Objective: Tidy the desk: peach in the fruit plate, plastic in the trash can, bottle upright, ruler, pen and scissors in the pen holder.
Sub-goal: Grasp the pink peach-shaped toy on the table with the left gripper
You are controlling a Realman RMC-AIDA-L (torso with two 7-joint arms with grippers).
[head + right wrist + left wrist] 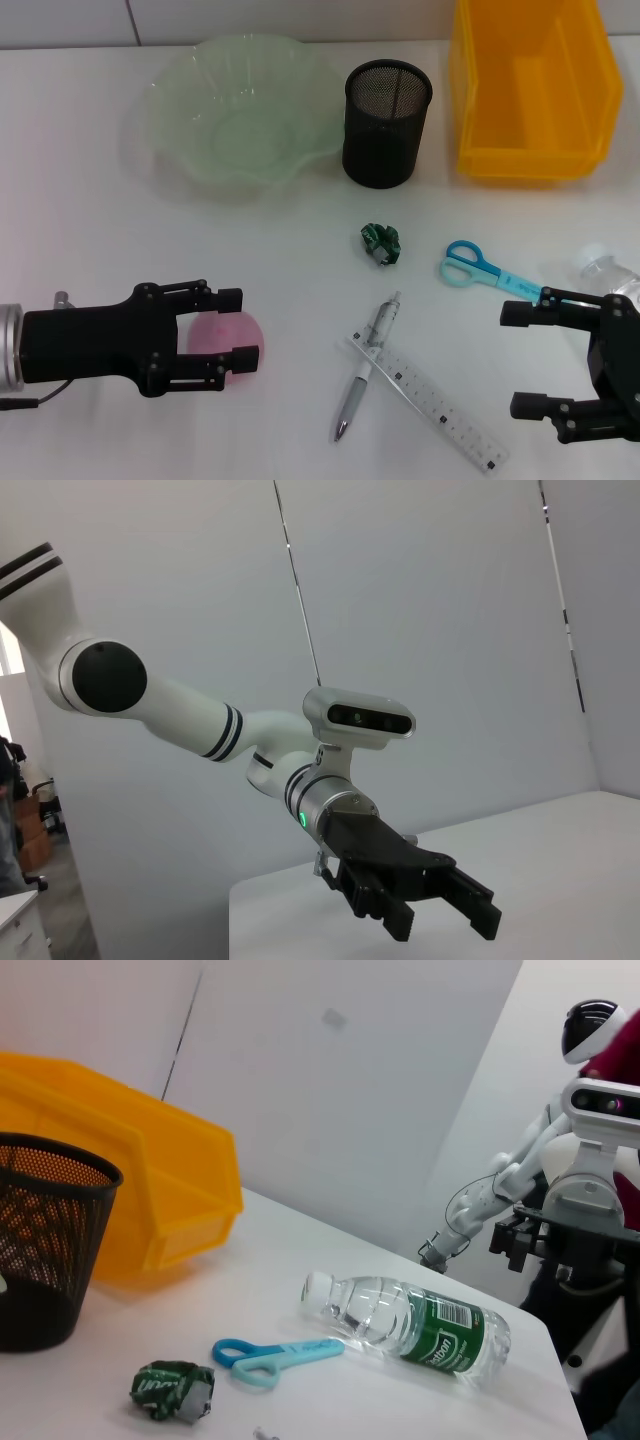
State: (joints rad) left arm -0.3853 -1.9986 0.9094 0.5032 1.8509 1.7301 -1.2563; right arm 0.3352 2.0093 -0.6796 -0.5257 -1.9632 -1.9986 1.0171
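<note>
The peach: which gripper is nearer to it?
Left. The left gripper has its open fingers above the peach. The right gripper, also open, is far across the table, by the scissors.

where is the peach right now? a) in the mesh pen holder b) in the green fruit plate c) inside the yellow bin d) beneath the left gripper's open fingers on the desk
d: the pink peach sits on the desk beneath the fingers of the open left gripper, short of the fruit plate.

Fruit plate [240, 120] far left, pen holder [387, 122] beside, bin [530, 90] right; scissors [482, 268], pen [366, 368], ruler [432, 402] nearer.
</note>
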